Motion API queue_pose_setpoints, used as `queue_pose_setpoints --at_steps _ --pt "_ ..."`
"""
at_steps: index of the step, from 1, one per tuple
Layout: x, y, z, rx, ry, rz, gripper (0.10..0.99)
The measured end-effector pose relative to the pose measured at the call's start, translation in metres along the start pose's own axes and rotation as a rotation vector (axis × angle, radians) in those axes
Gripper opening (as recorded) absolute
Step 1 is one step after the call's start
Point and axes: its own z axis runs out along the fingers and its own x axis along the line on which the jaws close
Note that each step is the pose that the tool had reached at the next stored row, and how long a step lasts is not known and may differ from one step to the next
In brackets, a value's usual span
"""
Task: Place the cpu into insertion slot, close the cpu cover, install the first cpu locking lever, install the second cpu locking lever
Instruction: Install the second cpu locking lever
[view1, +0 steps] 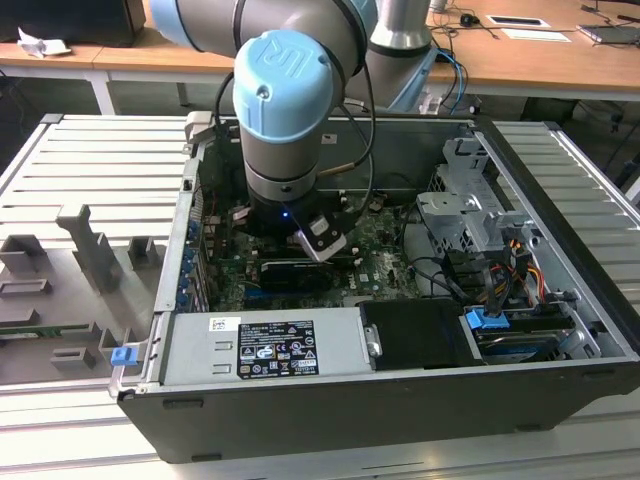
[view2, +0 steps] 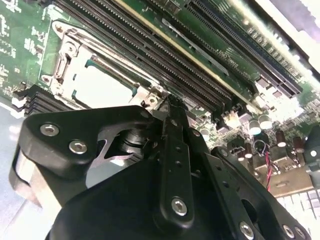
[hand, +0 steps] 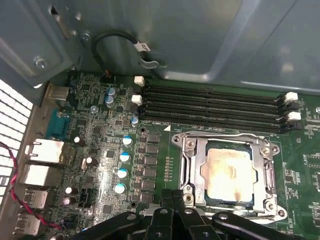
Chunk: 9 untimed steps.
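Sitting in the square silver-rimmed insertion slot (hand: 227, 172), the dull silver-grey cpu (hand: 226, 172) lay under the closed silvery frame cover (hand: 192, 162); the black claw (hand: 176, 197), fingers together, hovered beside it.

Black gripper (view2: 170, 107) low over green board (view2: 20, 40), tips closed together just beside cpu cover (view2: 67, 65). Cover down around cpu (view2: 97, 87). Long memory slots (view2: 165, 55) alongside.
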Motion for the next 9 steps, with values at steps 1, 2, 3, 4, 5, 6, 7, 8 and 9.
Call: queue_pose_setpoints --at_steps 1,2,3,4,5,6,7,8,9 --pt "-0.0001 0.0006 -0.0016 0.0 0.0 0.0 0.106" --pt "-0.0002 0.0015 -0.004 0.0 0.0 0.0 0.106" --pt "-0.0003 0.0023 -0.0059 0.0 0.0 0.0 0.106" --pt "-0.0004 0.0029 -0.0076 0.0 0.0 0.0 0.106" --pt "-0.0005 0.0038 -0.0099 0.0 0.0 0.0 0.106" --pt "-0.0006 0.0046 -0.0119 0.0 0.0 0.0 0.106" --pt "-0.0007 0.006 -0.0155 0.0 0.0 0.0 0.106" --pt "-0.0008 0.0067 -0.0176 0.0 -0.0001 0.0 0.106" --pt "-0.0009 0.0075 -0.0196 0.0 0.0 0.0 0.106"
